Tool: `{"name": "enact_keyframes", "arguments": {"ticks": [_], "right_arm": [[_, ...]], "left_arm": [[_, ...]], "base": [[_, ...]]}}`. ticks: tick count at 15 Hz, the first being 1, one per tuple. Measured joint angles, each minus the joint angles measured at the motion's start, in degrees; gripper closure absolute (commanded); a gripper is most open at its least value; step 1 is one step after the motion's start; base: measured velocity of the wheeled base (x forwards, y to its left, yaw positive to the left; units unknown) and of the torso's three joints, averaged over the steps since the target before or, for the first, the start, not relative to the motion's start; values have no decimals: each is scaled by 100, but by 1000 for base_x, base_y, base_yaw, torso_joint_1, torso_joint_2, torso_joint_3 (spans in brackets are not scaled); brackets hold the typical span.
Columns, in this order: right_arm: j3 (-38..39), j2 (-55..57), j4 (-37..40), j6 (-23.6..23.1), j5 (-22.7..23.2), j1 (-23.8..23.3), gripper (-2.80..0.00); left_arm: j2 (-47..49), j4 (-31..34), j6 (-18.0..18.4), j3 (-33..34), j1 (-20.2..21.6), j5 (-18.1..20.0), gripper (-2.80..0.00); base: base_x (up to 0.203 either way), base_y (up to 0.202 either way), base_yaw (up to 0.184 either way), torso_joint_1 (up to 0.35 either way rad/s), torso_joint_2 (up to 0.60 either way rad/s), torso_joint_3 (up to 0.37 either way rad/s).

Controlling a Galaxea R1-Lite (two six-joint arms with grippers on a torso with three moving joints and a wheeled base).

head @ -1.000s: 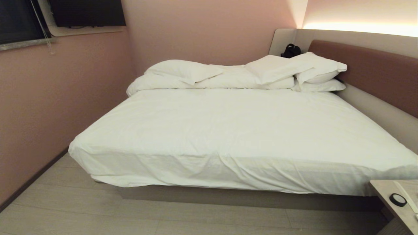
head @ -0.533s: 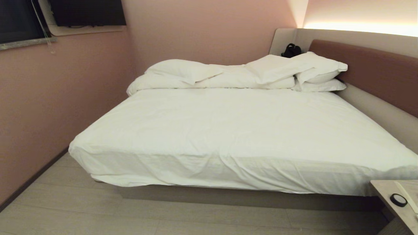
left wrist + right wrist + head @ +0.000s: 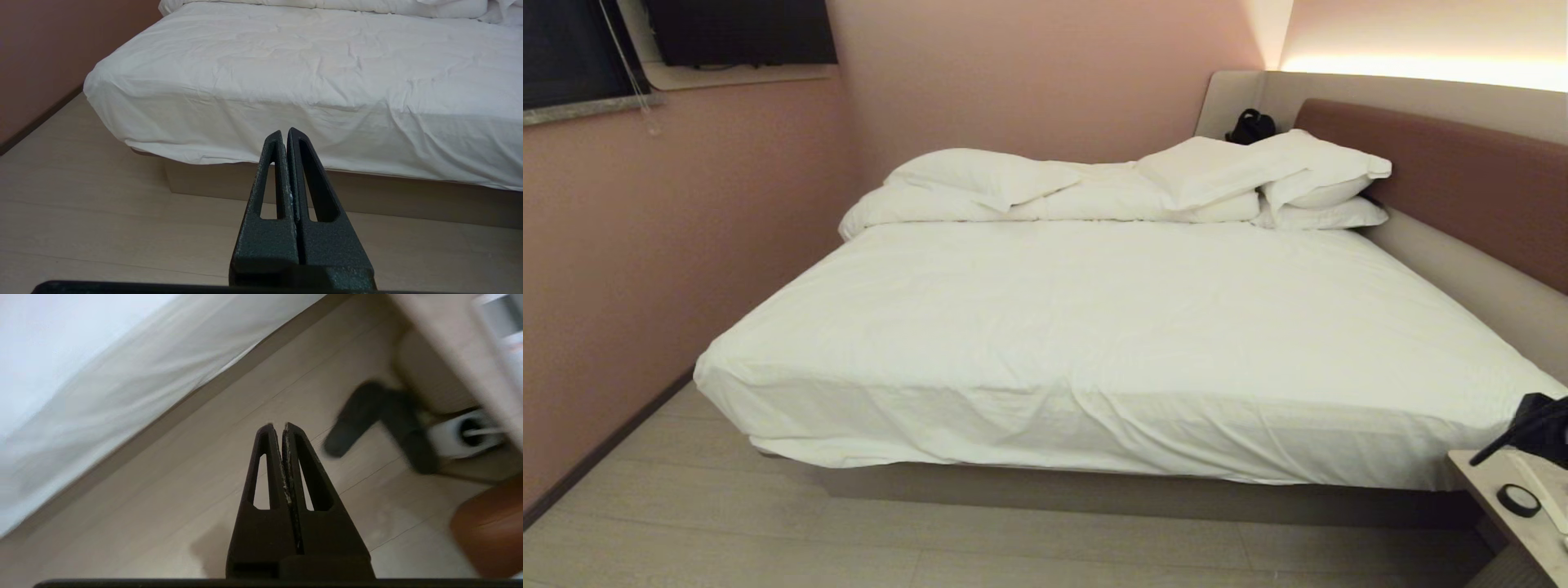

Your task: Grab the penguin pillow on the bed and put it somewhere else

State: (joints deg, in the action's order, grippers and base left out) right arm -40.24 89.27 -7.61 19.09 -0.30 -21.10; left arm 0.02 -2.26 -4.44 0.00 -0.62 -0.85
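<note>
A bedroom is being shown. A bed with a white sheet is being backed by a brown padded headboard; white pillows and a folded duvet are lying at its far end, between pink walls, with a bedside table at near right.

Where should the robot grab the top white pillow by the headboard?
Probably grab the top pillow by the corner sticking out past the lower pillow, beside the headboard. Come from the front: that corner hangs free, so a grip fits round it.
</note>
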Motion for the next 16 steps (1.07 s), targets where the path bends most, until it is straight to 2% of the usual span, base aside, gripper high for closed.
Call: {"name": "enact_keyframes", "arguments": {"ticks": [4,8,11,16], "right_arm": [[41,-646,509,464,20,926,0],[152,-1865,1070,518,245,1593,0],[174,-2835,1570,478,670,1788,0],[183,-4198,2477,190,1476,1844,0]], "left_arm": [[0,0,1,0,0,0,0],[0,0,1,0,0,-3,0],[0,0,0,0,0,0,0],[0,0,1,0,0,-1,0]], "base": [[0,0,0,0,0,0],[0,0,0,0,0,0],[0,0,0,0,0,0],[0,0,0,0,0,0]]}}
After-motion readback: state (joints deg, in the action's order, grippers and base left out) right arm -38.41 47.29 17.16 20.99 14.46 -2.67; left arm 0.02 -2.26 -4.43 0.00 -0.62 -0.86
